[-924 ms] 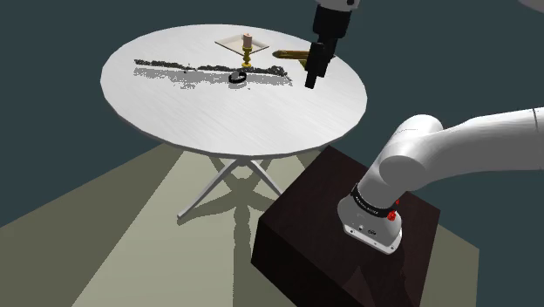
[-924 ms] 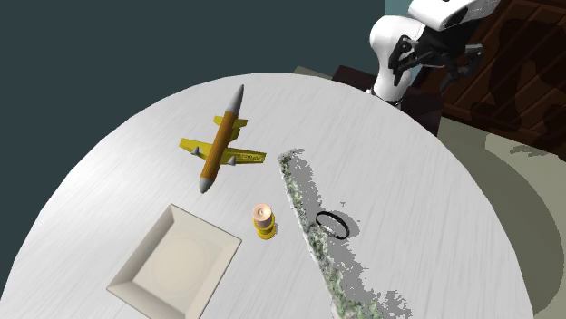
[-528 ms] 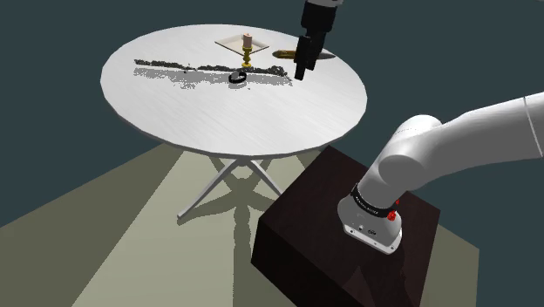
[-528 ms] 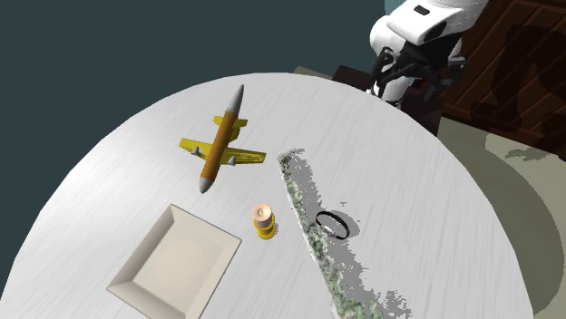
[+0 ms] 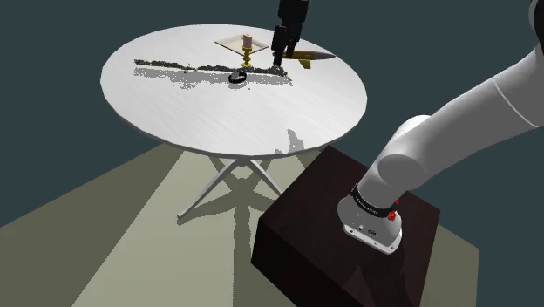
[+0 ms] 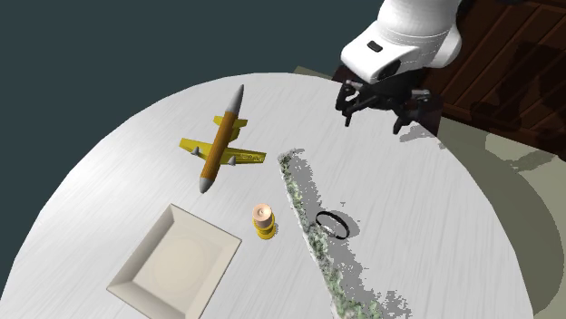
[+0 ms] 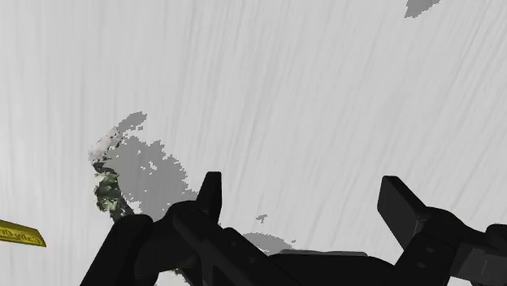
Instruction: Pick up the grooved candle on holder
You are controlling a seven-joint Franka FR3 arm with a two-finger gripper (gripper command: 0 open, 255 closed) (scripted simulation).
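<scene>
Grooved candle [image 6: 263,214] on its yellow holder stands upright on the round white table [image 6: 435,236], between a square plate [image 6: 177,263] and a mottled grey-green strip [image 6: 304,204]. A black ring [image 6: 333,223] lies at the strip's edge. I see my gripper [image 6: 374,118] above the table, well apart from the candle, fingers spread and empty. A toy airplane [image 6: 220,142] lies near the candle.

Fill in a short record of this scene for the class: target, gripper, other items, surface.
target: small tan grooved candle on a yellow holder, upright, beside a pale square plate
gripper: black two-finger gripper, open and empty, above the table, apart from the candle
other items: orange-and-yellow toy aeroplane; black ring; speckled grey-green strip
surface: round white table
</scene>
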